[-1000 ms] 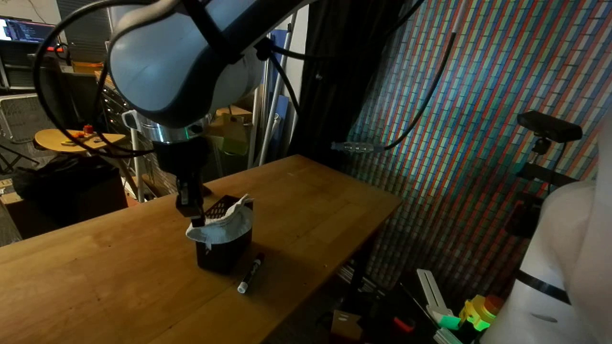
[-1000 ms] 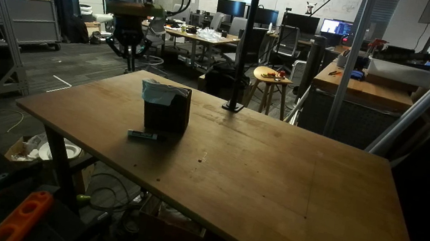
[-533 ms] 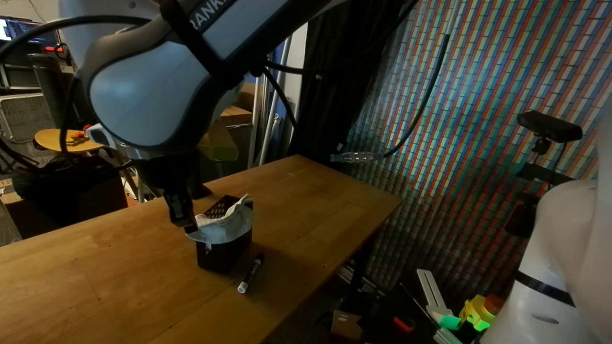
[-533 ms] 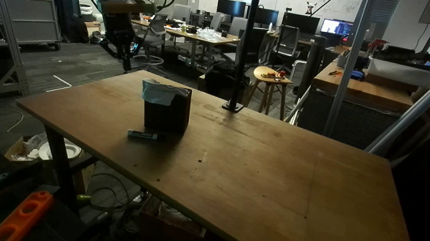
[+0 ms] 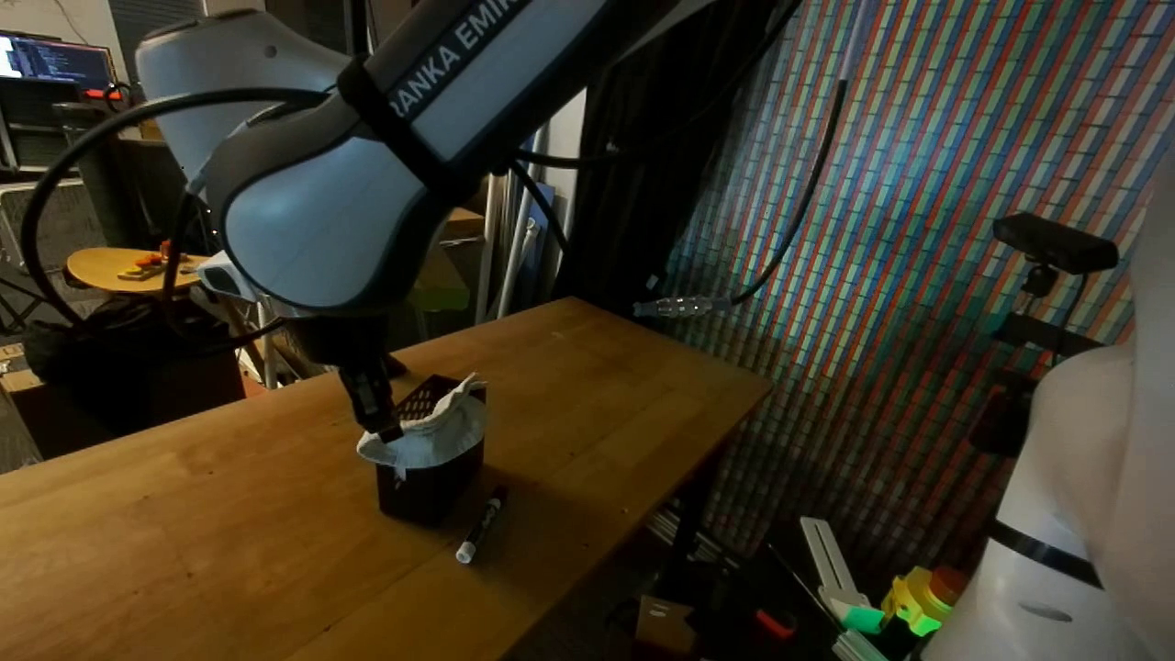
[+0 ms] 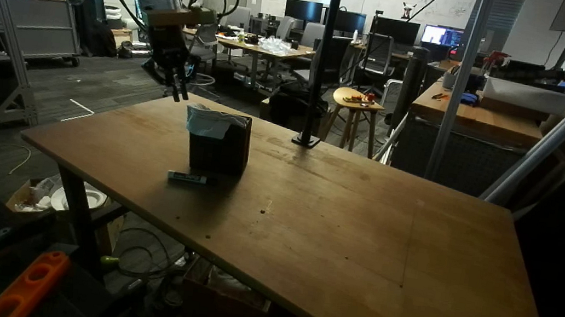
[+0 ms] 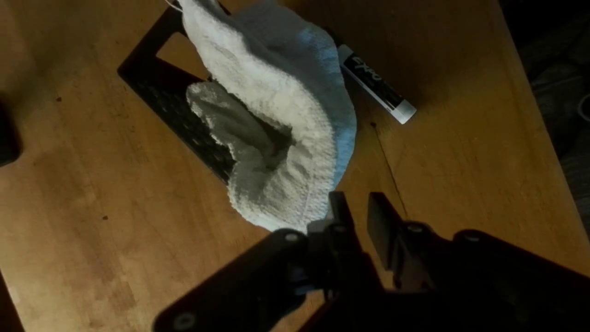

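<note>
The black jointed fingers (image 7: 382, 221) are slightly parted and grasp nothing: the brown wooden bench (image 7: 470, 152) shows through the gap between them in the wrist view. Nearest to them is a crumpled white terry cloth (image 7: 304, 120) with a bluish outer face, draped over the rim of a black rectangular box with a perforated wall (image 6: 219, 155); its folds slump inward at the top and the rest hangs down outside. The left fingertip in the wrist view overlaps the cloth's edge, though whether it touches cannot be told. The step in hand looks like an alignment beside that edge, and work on the fabric would seem to call for a small shift left, since the gap lies mostly to the right of it. The box's stiff wall, partly masked by the cloth, looks like the likeliest thing to bump. A black-and-white Expo marker (image 7: 375, 83) lies on the bench just beside the box, to the right of the cloth in the wrist view. In an exterior view, a slim black post (image 6: 321, 64) rises from the bench's far side, right of the box, and a wooden stool (image 6: 340, 92) bearing small red and yellow items stands beyond.
</note>
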